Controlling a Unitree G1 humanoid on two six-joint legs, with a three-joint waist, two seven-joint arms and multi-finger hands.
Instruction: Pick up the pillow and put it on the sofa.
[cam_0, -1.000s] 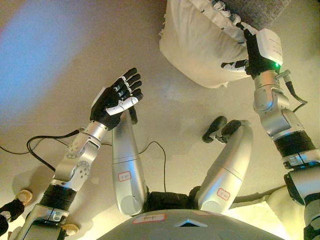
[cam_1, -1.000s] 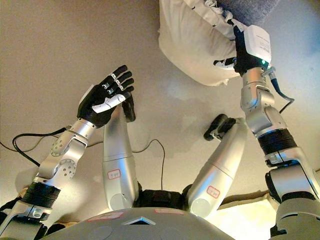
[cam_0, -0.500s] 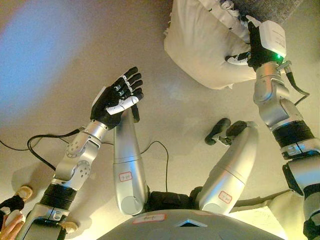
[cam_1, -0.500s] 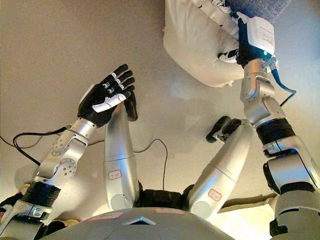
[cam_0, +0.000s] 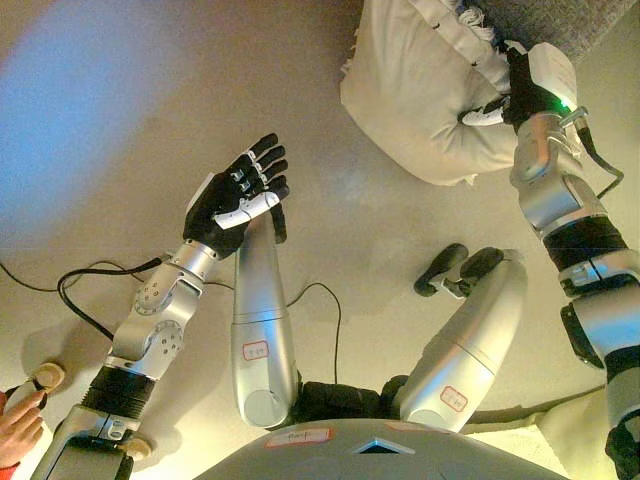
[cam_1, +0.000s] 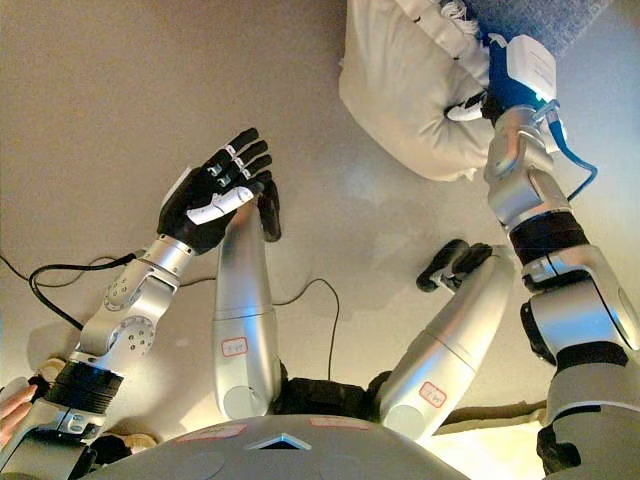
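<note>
A cream pillow (cam_0: 420, 90) with a frilled edge is at the top right, against the grey sofa's edge (cam_0: 560, 20). My right hand (cam_0: 508, 88) is open at the pillow's frilled side, its fingers not yet closed on the cloth. In the right eye view the same hand (cam_1: 488, 90) is open at the pillow (cam_1: 400, 85) just below the sofa (cam_1: 545, 18). Far from the pillow, at mid left, my left hand (cam_0: 238, 195) is held up with straight fingers and holds nothing.
Beige floor (cam_0: 120, 120) fills most of the view. A person's hand (cam_0: 18, 428) shows at the bottom left corner next to a small round object (cam_0: 46, 376). A pale cushion or cloth (cam_0: 520, 440) lies at the bottom right.
My right hand has moved a little down and to the side. The left hand has stayed where it was. A person's hand has come in at bottom left.
</note>
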